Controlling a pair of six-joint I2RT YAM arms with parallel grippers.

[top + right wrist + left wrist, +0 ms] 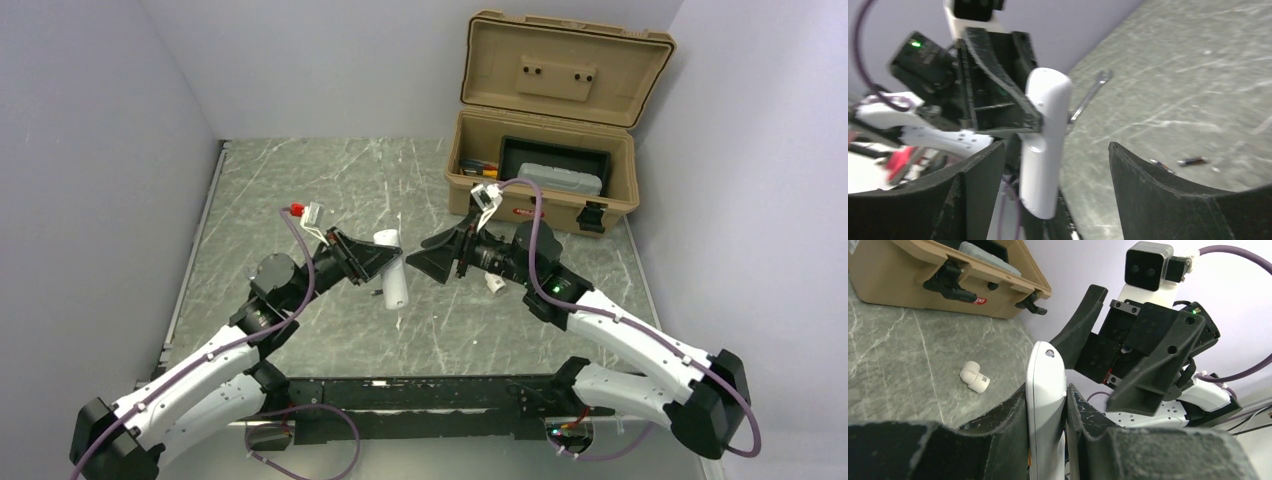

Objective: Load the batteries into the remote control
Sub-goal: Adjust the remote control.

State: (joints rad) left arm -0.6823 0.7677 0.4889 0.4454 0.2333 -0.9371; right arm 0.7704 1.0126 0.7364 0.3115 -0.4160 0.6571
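The remote control [394, 272] is a slim white handset held off the table, edge-on between the pads of my left gripper [380, 257]. In the left wrist view the remote [1046, 385] stands upright in my shut left gripper [1047, 392]. My right gripper [420, 256] is open, facing the remote a short way to its right. In the right wrist view the remote [1044, 140] hangs in front of my open right gripper [1053, 150], apart from both fingers. Two thin dark batteries [1192, 161] [1160, 164] lie on the table beyond the right finger.
An open tan toolbox [545, 165] stands at the back right, also in the left wrist view [923, 285]. A small stubby white plastic piece [494, 284] [974, 377] lies on the table under the right arm. A thin metal wrench [1090, 95] lies behind the remote.
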